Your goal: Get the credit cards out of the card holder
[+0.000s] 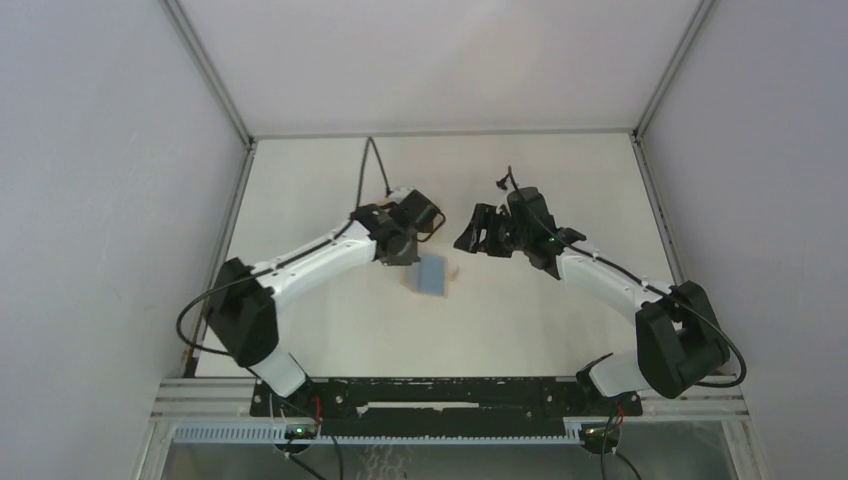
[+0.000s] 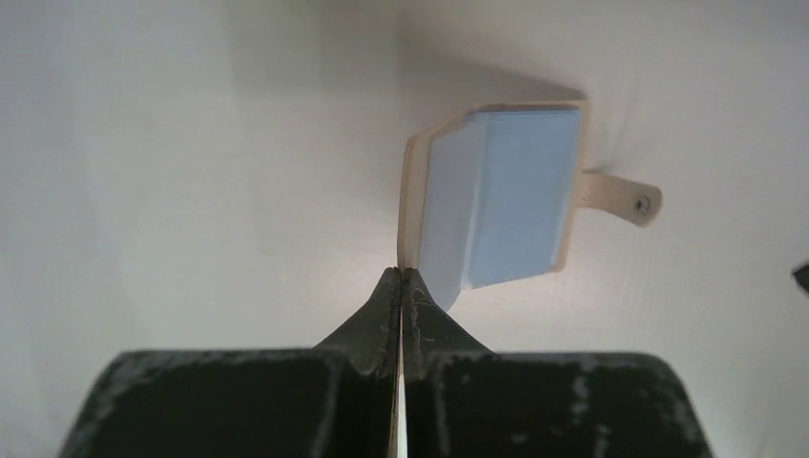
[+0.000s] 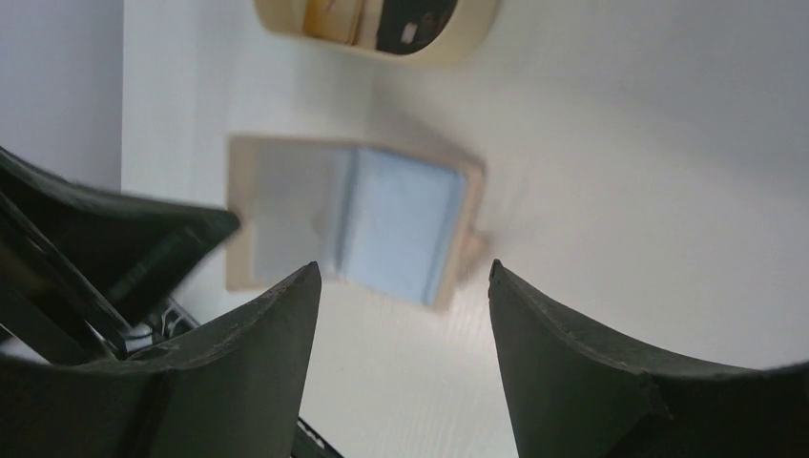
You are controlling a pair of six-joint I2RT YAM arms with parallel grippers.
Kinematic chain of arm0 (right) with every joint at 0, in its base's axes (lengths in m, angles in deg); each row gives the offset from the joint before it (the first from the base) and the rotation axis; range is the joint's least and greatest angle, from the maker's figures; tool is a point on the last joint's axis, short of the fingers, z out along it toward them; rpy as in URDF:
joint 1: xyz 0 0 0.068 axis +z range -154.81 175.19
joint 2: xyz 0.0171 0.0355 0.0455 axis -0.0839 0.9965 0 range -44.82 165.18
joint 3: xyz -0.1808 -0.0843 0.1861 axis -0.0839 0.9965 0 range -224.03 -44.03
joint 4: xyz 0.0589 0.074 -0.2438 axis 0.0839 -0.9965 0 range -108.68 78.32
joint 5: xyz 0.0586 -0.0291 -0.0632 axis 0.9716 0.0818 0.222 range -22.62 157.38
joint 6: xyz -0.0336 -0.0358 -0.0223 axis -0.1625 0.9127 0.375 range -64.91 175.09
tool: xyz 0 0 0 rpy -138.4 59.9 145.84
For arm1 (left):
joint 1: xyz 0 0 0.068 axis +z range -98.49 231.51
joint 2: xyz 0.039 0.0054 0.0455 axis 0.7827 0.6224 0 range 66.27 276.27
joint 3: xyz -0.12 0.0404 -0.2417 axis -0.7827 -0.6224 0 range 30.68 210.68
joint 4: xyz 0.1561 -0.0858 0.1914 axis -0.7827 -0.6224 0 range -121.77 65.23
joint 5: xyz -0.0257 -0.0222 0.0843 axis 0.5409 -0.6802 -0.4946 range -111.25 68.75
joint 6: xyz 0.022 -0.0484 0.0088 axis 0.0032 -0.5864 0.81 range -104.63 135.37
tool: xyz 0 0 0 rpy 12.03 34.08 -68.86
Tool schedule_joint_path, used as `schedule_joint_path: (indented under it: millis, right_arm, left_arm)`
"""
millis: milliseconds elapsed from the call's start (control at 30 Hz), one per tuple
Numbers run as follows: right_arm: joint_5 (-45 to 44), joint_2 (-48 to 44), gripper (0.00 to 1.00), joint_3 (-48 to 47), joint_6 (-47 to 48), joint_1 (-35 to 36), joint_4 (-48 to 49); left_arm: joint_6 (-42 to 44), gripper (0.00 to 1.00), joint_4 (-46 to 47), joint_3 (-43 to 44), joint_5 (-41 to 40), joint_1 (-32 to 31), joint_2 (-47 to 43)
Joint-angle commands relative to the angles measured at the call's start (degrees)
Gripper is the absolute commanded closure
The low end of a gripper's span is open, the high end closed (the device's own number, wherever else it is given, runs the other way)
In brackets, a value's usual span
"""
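Pinching one tan flap edge of card holder (image 2: pixel 506 205) with left jaws, fully closed on it. Presumably propping it splayed, blue inside and closure tab (image 2: pixel 620 198) turned toward right jaws. Holding right jaws wide open, empty, not touching. Framing holder in their gap, near oval tray (image 3: pixel 429 54). Can't tell whether clear of tabletop (image 1: pixel 520 310). Can't make out card edges.

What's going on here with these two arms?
Two robot arms are working on a small tan card holder. The left gripper is shut on the edge of one flap, keeping the holder open so its blue inside shows. The right gripper is open and hovers close by, gripping nothing. An oval tray lies off to one side. Whether cards are in the holder can't be told.
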Motion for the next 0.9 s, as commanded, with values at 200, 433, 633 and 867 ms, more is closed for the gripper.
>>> schedule_joint_path:
  millis: [200, 433, 633, 867]
  right_arm:
    - [-0.62, -0.20, 0.26, -0.71, 3.13, 2.12, 0.23]
    - [-1.01, -1.96, 0.26, 4.64, 2.08, -0.26, -0.25]
    - [-0.46, -3.96, 0.26, 6.93, 2.56, -2.06, -0.49]
    - [2.76, -5.98, 0.26, 6.92, 2.21, -2.53, 2.84]
  left_arm:
    - [7.03, 1.00, -11.07, 2.37, -13.76, 1.86, -2.89]
    - [4.10, 1.00, -12.57, 9.73, -15.06, -3.95, 12.78]
    - [4.39, 1.00, -11.45, 7.54, -15.82, -2.19, 10.89]
    - [5.30, 1.00, 4.78, -6.05, -0.28, 4.53, -4.29]
